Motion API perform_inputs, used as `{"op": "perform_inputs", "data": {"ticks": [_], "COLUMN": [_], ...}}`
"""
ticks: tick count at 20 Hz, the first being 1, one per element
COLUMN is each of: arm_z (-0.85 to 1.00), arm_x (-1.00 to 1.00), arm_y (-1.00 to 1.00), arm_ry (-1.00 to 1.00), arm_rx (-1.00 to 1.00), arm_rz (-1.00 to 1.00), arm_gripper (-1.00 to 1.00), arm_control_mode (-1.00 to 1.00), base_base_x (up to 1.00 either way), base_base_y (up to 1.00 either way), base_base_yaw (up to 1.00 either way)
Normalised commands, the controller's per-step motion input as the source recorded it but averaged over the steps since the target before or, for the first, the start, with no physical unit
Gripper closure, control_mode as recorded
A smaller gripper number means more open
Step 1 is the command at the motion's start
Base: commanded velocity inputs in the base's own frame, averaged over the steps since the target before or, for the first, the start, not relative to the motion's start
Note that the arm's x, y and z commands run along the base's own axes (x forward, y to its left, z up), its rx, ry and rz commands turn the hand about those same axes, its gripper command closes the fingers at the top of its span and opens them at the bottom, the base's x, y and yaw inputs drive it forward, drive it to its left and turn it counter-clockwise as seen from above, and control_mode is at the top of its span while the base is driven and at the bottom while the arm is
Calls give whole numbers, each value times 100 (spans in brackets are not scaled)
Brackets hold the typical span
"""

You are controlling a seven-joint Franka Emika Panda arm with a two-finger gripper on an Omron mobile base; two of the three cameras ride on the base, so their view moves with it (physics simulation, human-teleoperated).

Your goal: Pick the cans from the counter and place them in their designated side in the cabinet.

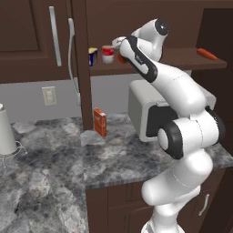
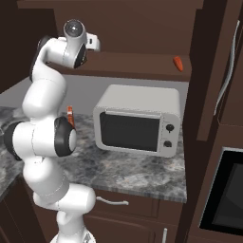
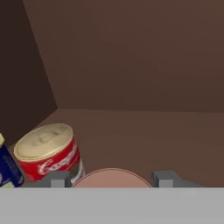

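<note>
On the cabinet shelf point(image 1: 182, 57) stands the red can with a cream-white band point(image 1: 108, 53) point(image 3: 48, 155), upright near the left end. My gripper point(image 3: 111, 178) reaches into the cabinet just to the right of it. It is shut on the plain orange-red can point(image 3: 111, 176), whose round top fills the gap between the two fingertips. In the left base view that can point(image 1: 121, 58) peeks out behind the forearm, low over the shelf board. I cannot tell whether its bottom rests on the board.
A blue-and-yellow container point(image 1: 93, 56) stands at the shelf's left end. An orange carrot-like thing point(image 2: 177, 62) lies at its right end. On the counter point(image 1: 113, 159) are a microwave point(image 2: 137, 121) and a flat orange-red box point(image 1: 100, 121). Silver door handles point(image 1: 55, 36) hang at left.
</note>
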Motion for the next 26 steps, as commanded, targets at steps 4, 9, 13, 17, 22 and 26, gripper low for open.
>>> {"op": "perform_inputs", "data": {"ticks": [4,9,13,17,22,26], "arm_z": [-6,-8,-10,-11,-4,0], "arm_x": [20,21,19,15,12,11], "arm_y": [2,2,5,4,1,0], "arm_ry": [0,1,2,1,0,-4], "arm_rx": [0,0,-1,0,0,0], "arm_rz": [1,0,0,0,1,2], "arm_gripper": [100,100,-100,-100,-100,-100], "arm_control_mode": [-100,-100,-100,-100,-100,-100], "base_base_x": [0,0,0,0,0,0], "base_base_y": [0,0,0,0,0,0], "base_base_yaw": [0,0,0,0,0,0]}}
